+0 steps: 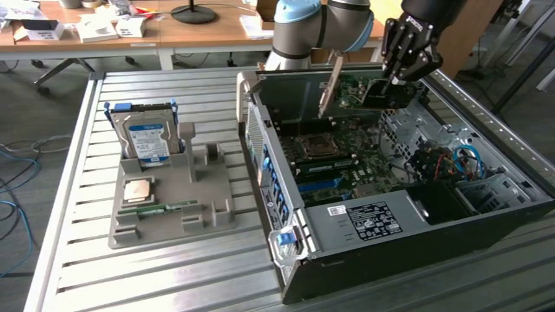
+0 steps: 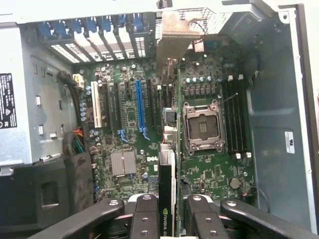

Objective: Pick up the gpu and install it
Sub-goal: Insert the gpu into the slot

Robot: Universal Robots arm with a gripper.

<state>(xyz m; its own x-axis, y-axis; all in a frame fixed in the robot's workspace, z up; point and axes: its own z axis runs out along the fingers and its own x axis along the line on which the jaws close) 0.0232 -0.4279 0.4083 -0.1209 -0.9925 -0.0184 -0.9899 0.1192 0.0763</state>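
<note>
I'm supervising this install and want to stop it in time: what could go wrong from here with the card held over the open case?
1. The gpu, clamped in the gripper, hangs near the open CPU socket; drifting down there might damage it.
2. In the wrist view the card's edge lies beside the long blue slot, not over it, so it may miss.
3. Its silver bracket could snag the case wall.

The gpu (image 1: 354,92) is showing a dark green board and a silver bracket, and the gripper (image 1: 399,79) is showing black. The motherboard (image 2: 209,169) is showing green around 1 bright blue slot (image 2: 140,107). The silver hard drive (image 1: 147,138) is carrying a blue-white label on the grey tray (image 1: 165,218).
</note>
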